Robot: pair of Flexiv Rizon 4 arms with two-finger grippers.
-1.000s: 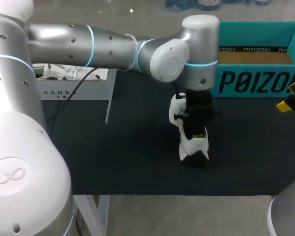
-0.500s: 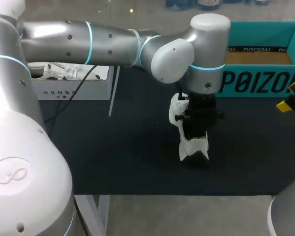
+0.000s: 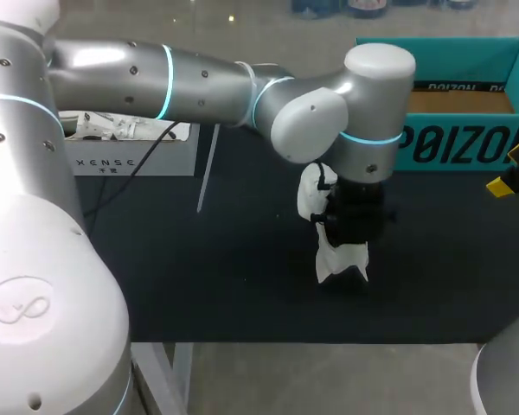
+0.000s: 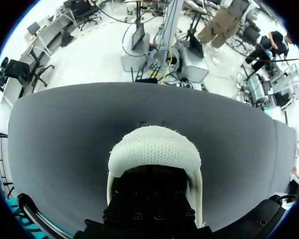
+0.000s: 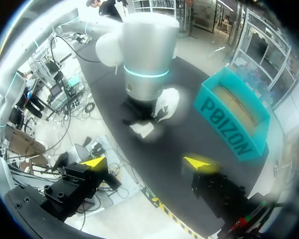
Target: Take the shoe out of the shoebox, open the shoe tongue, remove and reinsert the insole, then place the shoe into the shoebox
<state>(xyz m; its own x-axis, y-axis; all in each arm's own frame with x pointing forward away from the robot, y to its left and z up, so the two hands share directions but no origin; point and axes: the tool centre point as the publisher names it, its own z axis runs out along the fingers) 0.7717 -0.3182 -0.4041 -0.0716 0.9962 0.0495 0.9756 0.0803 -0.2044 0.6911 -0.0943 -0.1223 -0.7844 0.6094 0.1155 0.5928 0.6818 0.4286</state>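
Observation:
A white shoe [image 3: 331,252] stands on the black mat near the table's middle, with the white knit of one end [image 4: 154,151] curving just ahead of the left wrist camera. My left gripper [image 3: 351,226] comes straight down into the shoe's opening, and its black body fills the opening. Its fingertips are hidden inside, so I cannot see whether anything is pinched. The teal shoebox [image 3: 454,145] stands open at the back right, with brown card showing inside. My right gripper [image 5: 146,163] hangs open and empty off to the right of the shoe [image 5: 162,106], one yellow tip [image 3: 501,185] showing at the head view's edge.
A white box [image 3: 130,149] holding white items sits at the back left. Bare black mat lies between it and the shoe, and between the shoe and the table's front edge [image 3: 329,342].
My left arm has shifted slightly right and its wrist has turned over the shoe. The yellow tip seen inside the shoe earlier is now hidden. The shoe stays put and the right gripper is still.

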